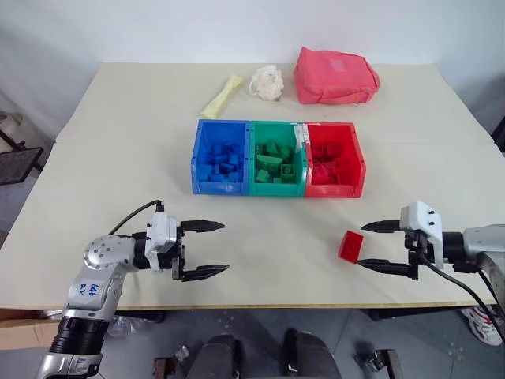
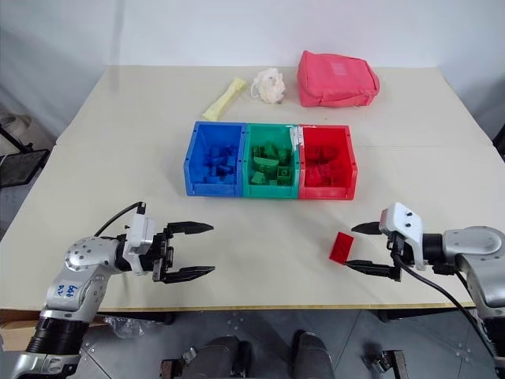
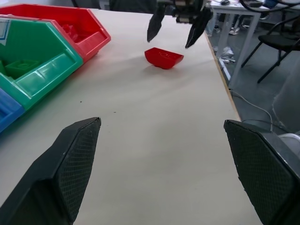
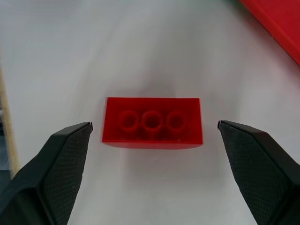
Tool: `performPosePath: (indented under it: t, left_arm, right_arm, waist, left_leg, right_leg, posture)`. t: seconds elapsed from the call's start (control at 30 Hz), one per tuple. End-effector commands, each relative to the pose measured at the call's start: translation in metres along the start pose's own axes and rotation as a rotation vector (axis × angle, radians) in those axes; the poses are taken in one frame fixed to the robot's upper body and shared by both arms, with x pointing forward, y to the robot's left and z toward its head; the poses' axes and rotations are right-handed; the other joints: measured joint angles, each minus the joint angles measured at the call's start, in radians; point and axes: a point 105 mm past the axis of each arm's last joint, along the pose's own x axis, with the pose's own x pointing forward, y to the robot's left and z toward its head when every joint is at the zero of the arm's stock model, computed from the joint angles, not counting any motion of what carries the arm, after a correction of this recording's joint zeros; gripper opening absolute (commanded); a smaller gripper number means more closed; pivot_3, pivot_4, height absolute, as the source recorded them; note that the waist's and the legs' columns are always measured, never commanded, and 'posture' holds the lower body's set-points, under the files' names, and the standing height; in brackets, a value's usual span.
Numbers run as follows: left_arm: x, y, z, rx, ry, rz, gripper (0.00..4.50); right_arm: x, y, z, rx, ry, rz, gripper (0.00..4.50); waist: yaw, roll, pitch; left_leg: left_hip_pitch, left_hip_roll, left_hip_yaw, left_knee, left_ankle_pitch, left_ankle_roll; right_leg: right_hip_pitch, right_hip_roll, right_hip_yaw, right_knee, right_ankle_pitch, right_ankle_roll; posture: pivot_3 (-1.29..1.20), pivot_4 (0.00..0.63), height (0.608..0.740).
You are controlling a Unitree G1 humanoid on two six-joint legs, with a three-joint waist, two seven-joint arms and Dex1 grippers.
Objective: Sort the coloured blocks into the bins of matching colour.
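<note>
The left gripper [image 1: 207, 249] hovers over the near part of the table [image 1: 118, 158] with its jaws spread wide and nothing between them. The right gripper [image 1: 377, 245] also stands released, jaws fully apart. A red block [image 4: 152, 123] lies on the table just ahead of the right jaws, centred on the gap between them, hollow underside showing, apart from both fingertips. Farther out stand the three joined bins: the blue bin [image 1: 198, 162], the green bin [image 1: 254, 158] and the red bin [image 1: 359, 162], each holding blocks of its own colour. Beyond the bins lie a yellow strip [image 1: 222, 95], a white fluffy ball [image 1: 267, 82] and a red fabric pouch [image 1: 335, 76].
</note>
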Motion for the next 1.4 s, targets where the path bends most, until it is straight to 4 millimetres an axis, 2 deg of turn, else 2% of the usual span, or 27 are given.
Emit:
performPosePath:
  t: [0.03,0.37,0.47,0.57,0.67,0.77,1.0,1.07,1.13,1.23,1.3,1.4]
  left_arm:
    - [-0.002,-0.003,0.010,0.029,-0.023,0.023,4.46]
    - [0.000,-0.005,0.010,0.027,-0.027,0.060,4.46]
    - [0.000,-0.005,0.010,0.028,-0.027,0.066,4.46]
    - [0.000,-0.004,0.008,0.030,-0.027,0.076,4.46]
    - [0.001,-0.003,0.007,0.030,-0.028,0.077,4.46]
    - [0.002,-0.001,0.007,0.034,-0.028,0.081,4.50]
    - [0.003,0.004,0.007,0.046,-0.028,0.093,4.50]
    - [0.003,0.004,0.007,0.047,-0.028,0.093,4.50]
    - [0.002,0.006,0.006,0.048,-0.028,0.094,4.50]
    - [0.002,0.008,0.005,0.050,-0.029,0.093,4.50]
    - [0.001,0.009,0.005,0.050,-0.028,0.091,4.50]
    - [0.000,0.013,0.003,0.058,-0.020,0.094,4.50]
  right_arm:
    - [0.008,-0.005,-0.004,-0.016,0.013,-0.007,4.50]
    - [0.027,-0.006,-0.008,0.001,0.029,0.015,4.50]
    - [0.030,-0.007,-0.005,0.004,0.009,0.015,4.50]
    - [0.032,-0.009,0.006,0.033,-0.057,0.003,4.50]
    - [0.033,-0.009,0.003,0.044,-0.051,0.005,4.50]
    - [0.035,-0.009,0.004,0.048,-0.070,0.004,3.85]
    - [0.035,-0.011,0.010,0.058,-0.114,-0.017,1.51]
    - [0.035,-0.011,0.013,0.064,-0.132,-0.026,1.16]
    - [0.033,-0.014,0.022,0.069,-0.173,-0.047,1.16]
    - [0.026,-0.028,0.050,0.049,-0.264,-0.124,1.16]
    - [0.024,-0.034,0.060,0.038,-0.287,-0.148,1.16]
    - [0.020,-0.060,0.088,-0.014,-0.352,-0.241,1.16]
  waist:
    - [0.001,0.000,0.000]
    - [0.000,0.000,0.000]
    - [-0.001,0.000,0.000]
    - [-0.001,0.000,0.000]
    - [-0.001,0.000,0.000]
    - [0.000,0.000,0.000]
    - [0.000,0.000,0.000]
    - [0.000,0.000,0.000]
    - [0.000,0.000,0.000]
    - [-0.001,0.001,0.000]
    - [-0.002,0.001,0.000]
    - [-0.003,0.001,0.000]
  left_leg:
    - [0.000,0.000,0.000,0.000,0.000,0.000]
    - [0.000,0.000,0.000,0.000,0.000,0.000]
    - [0.000,0.000,0.000,0.000,0.000,0.000]
    - [0.000,0.001,0.000,0.000,0.000,0.000]
    - [0.000,0.001,0.000,0.000,0.000,0.000]
    - [0.000,0.000,0.000,0.000,0.000,0.000]
    - [0.000,0.000,0.000,0.000,0.000,0.000]
    - [0.000,0.000,0.000,0.000,0.000,0.000]
    - [0.000,0.000,0.000,0.000,0.000,0.000]
    - [0.000,0.000,0.000,0.000,0.000,0.000]
    - [0.000,0.000,0.001,0.000,0.000,0.000]
    - [0.000,0.000,0.001,0.000,0.000,-0.001]
  right_leg:
    - [0.000,0.000,0.000,0.000,0.000,0.000]
    - [0.000,0.000,0.000,0.000,0.000,0.000]
    - [0.000,0.001,0.000,0.000,0.000,0.000]
    - [0.000,0.001,0.000,0.000,0.000,0.000]
    - [0.000,0.001,0.000,0.000,0.000,0.000]
    - [0.000,0.001,0.000,0.000,0.000,0.000]
    - [0.000,0.001,0.000,0.000,0.000,0.000]
    - [0.000,0.001,-0.001,0.000,0.000,0.000]
    - [-0.001,0.001,-0.001,0.000,0.000,0.000]
    - [-0.001,0.001,-0.001,0.000,0.000,0.000]
    - [-0.001,0.001,-0.001,0.000,0.000,0.000]
    - [-0.001,0.001,-0.001,0.001,0.000,0.000]
  posture:
    - [0.00,0.150,0.740]
    - [0.00,0.150,0.740]
    - [0.00,0.150,0.740]
    - [0.00,0.150,0.740]
    - [0.00,0.150,0.740]
    - [0.00,0.150,0.740]
    - [0.00,0.150,0.740]
    - [0.00,0.150,0.740]
    - [0.00,0.150,0.740]
    - [0.00,0.150,0.740]
    - [0.00,0.150,0.740]
    - [0.00,0.150,0.740]
